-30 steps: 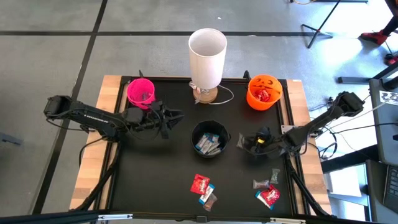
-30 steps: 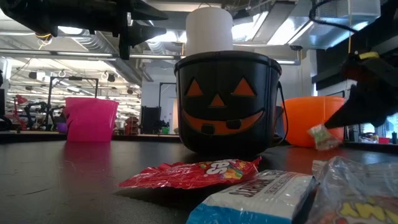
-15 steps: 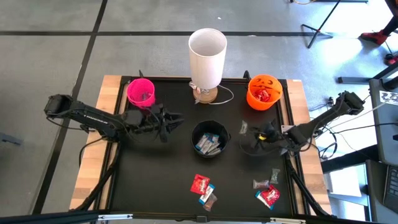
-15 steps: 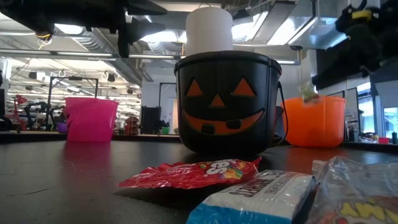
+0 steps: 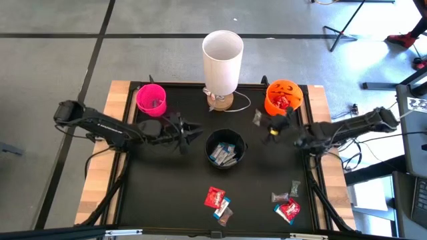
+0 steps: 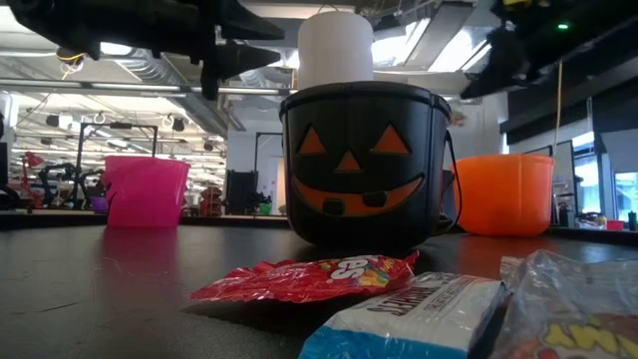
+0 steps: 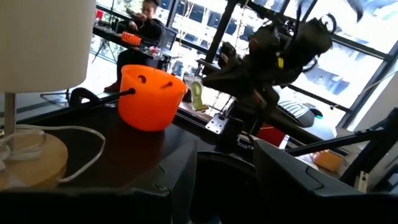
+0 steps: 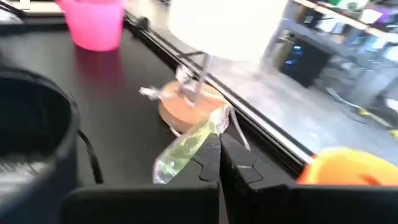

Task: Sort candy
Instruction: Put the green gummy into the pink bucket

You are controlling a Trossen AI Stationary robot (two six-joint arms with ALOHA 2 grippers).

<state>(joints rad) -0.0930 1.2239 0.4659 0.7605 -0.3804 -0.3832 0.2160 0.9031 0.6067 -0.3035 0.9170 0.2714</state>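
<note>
My right gripper (image 5: 267, 125) is shut on a small greenish-grey wrapped candy (image 5: 257, 118), high above the table between the black pumpkin bucket (image 5: 225, 148) and the orange pumpkin bucket (image 5: 283, 98). The left wrist view also shows this candy (image 7: 196, 94). The black bucket holds blue-and-white bars and the orange one holds red packets. My left gripper (image 5: 190, 128) hovers open and level, just left of the black bucket, with nothing between its fingers. More candy (image 5: 215, 197) lies on the mat near the front edge. The pink cup (image 5: 151, 99) stands at the far left. My right gripper pinches one end of the candy's wrapper (image 8: 208, 134) between its two shut fingertips (image 8: 214, 155). The fingers come from the table's right side, slanting slightly down. The rest of the candy sticks out past the tips and droops, lifted clear of the table.
A white lamp (image 5: 222, 60) on a wooden base with a cord stands at the far middle. Loose candy lies at the front middle (image 5: 222, 212) and at the front right (image 5: 288, 208). Wooden strips edge the black mat (image 5: 160, 187).
My right gripper has risen from table height with the candy, turning at the wrist, and has swung toward the far edge and the orange bucket. The candy is now lifted well clear. My left gripper has edged a little toward the black bucket.
</note>
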